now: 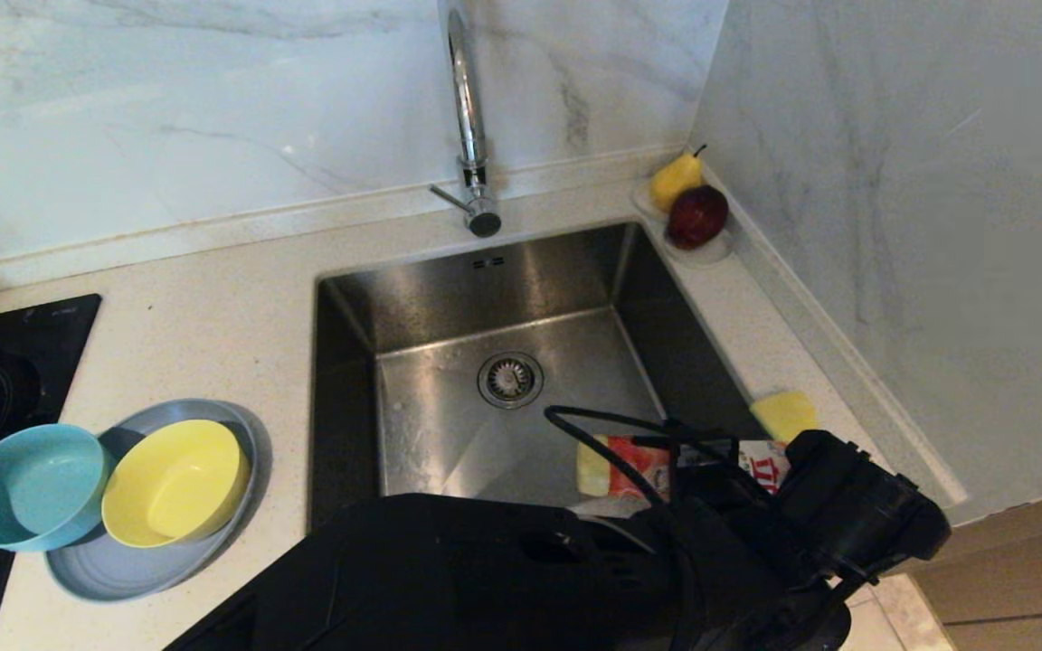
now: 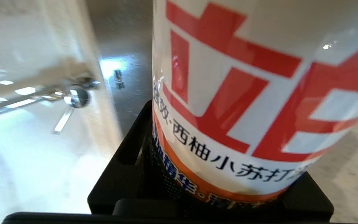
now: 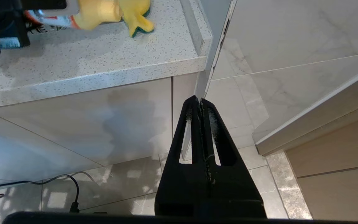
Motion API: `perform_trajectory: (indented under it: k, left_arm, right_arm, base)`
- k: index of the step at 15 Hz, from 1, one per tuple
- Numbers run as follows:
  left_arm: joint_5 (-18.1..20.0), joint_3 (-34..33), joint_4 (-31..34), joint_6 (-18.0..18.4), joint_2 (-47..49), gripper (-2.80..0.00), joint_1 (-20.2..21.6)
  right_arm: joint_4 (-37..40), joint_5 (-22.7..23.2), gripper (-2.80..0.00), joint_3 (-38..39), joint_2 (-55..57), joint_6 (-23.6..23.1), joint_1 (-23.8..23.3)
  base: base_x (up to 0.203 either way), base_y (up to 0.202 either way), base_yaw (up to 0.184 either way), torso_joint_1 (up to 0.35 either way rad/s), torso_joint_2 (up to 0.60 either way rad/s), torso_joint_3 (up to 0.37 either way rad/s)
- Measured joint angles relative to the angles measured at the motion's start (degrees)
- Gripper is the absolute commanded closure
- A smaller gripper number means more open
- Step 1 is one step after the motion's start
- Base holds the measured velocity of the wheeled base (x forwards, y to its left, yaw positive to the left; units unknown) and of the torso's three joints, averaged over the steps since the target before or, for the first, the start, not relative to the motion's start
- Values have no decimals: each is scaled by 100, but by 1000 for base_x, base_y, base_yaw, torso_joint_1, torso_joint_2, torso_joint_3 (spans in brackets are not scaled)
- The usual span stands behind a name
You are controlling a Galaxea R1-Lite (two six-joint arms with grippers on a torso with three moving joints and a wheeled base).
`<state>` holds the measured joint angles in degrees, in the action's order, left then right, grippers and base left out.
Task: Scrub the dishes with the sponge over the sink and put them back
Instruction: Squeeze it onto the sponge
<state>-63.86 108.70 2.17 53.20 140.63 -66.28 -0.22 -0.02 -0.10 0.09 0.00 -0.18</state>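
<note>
1. The left gripper [image 1: 711, 470] reaches across the near edge of the sink [image 1: 521, 271]. Its jaws are partly open and squeeze a dish soap bottle [image 2: 244, 93] with big red letters.
2. In the head view the bottle lies tipped on its side over the near right part of the sink. I think it is held this way so soap can come out, but I cannot see any soap.
3. The sponge [image 1: 785, 414] lies on the counter [image 1: 213, 307] just right of the sink, yellow side up. Nothing holds it, so it looks ready to be picked up.
4. The dishes wait on the counter left of the sink. The yellow bowl [image 1: 175, 482] sits in the grey-blue plate [image 1: 105, 570]. The teal-blue bowl [image 1: 28, 488] leans on the plate's left edge.
5. The right gripper [image 3: 200, 102] hangs above counter height, just past the counter's front edge. Its jaws are closed and hold nothing.
6. No dish has been lifted yet, so I think the scrubbing is not started.
</note>
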Motion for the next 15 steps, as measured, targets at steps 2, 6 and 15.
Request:
perform_trajectory:
  k: [2, 6, 15]
  left_arm:
    - [-125, 1, -65, 285, 5, 0, 2]
    - [-200, 1, -513, 939, 11, 0, 41]
    - [-345, 1, -1116, 1705, 110, 0, 101]
  right_arm:
    - [-1, 1, 0, 0, -1, 0, 0]
    - [-2, 2, 0, 0, -2, 0, 0]
    - [-2, 2, 0, 0, -2, 0, 0]
  base:
    - [0, 0, 0, 0, 0, 0]
    - [0, 0, 0, 0, 0, 0]
    - [0, 0, 0, 0, 0, 0]
